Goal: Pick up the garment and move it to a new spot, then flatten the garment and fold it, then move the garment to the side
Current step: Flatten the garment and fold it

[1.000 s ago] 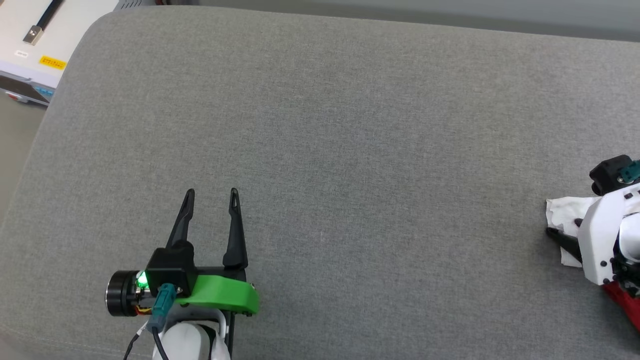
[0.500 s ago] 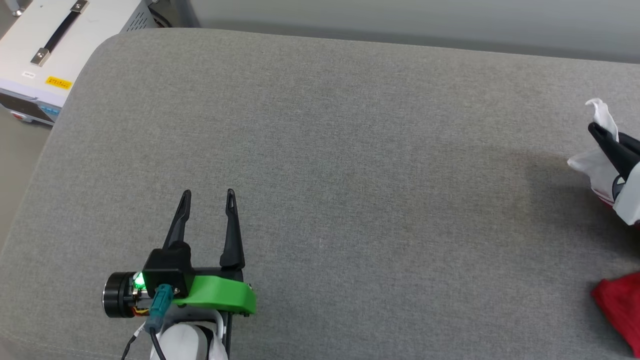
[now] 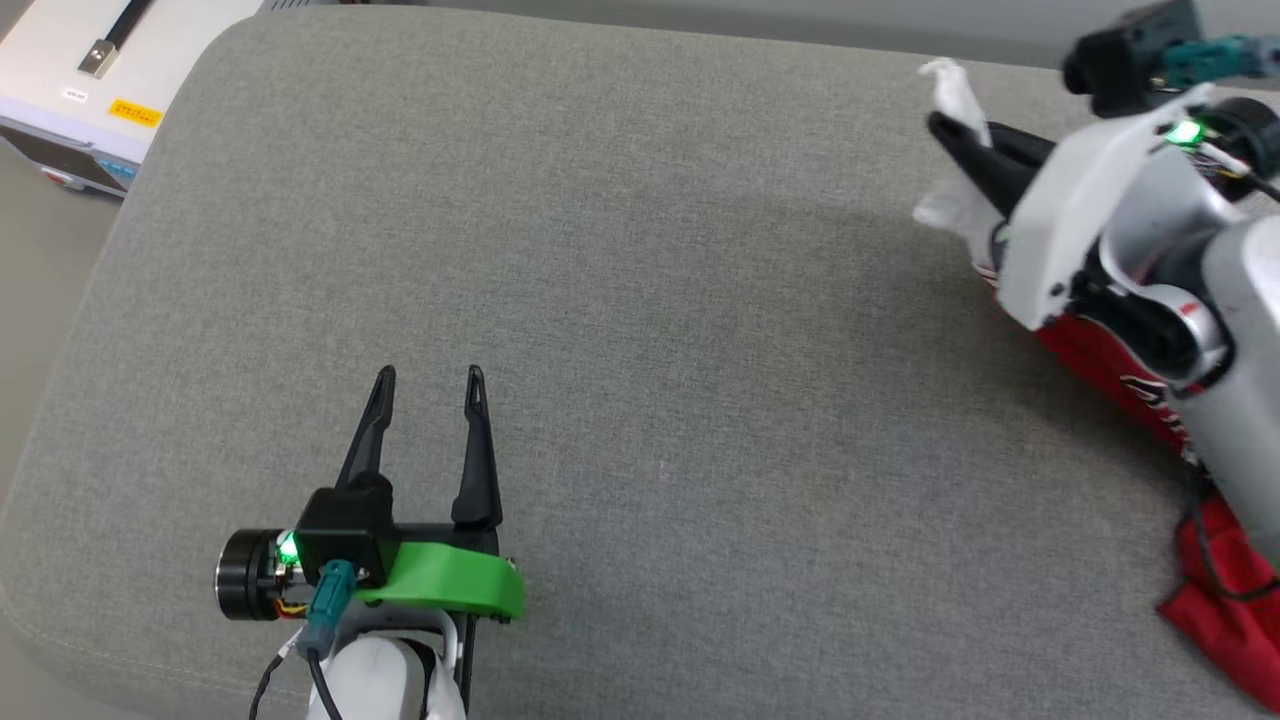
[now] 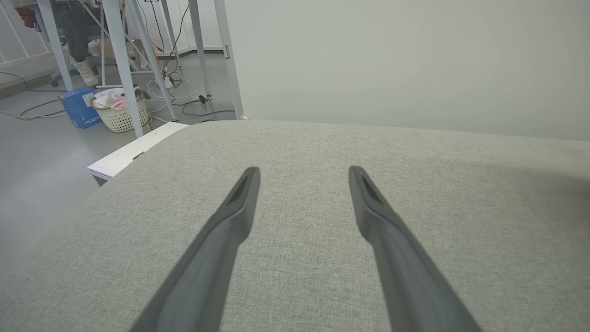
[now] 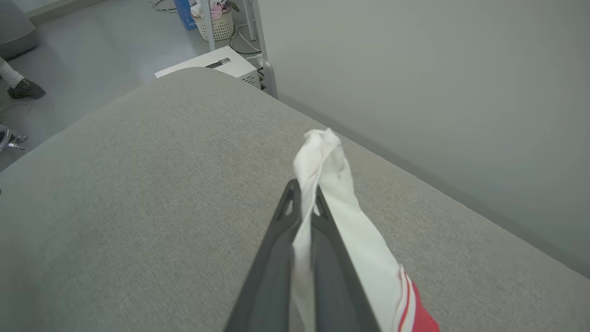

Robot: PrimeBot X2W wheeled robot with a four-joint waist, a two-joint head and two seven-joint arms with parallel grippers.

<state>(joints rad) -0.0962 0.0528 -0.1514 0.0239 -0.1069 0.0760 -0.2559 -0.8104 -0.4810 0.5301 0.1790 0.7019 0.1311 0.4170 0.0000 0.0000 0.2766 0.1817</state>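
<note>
Over the cushion (image 3: 640,300), the right pincer (image 5: 302,193) pinches the shirt (image 5: 364,263) by its sleeve: pick-up step; next, carry it centreward; left pincer (image 3: 430,375) spread.

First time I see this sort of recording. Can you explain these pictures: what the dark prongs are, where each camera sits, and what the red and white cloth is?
This is a two-armed robot at a grey padded surface. The dark prongs are the fingers of its grippers. The head view looks down from the robot's head; each wrist view looks along one gripper's own fingers. The left gripper is open and empty above bare padding. The right gripper is shut on the white sleeve of the garment, a red and white shirt whose red body hangs toward the padding at the head view's right edge. A white box stands beyond the padding's corner.
</note>
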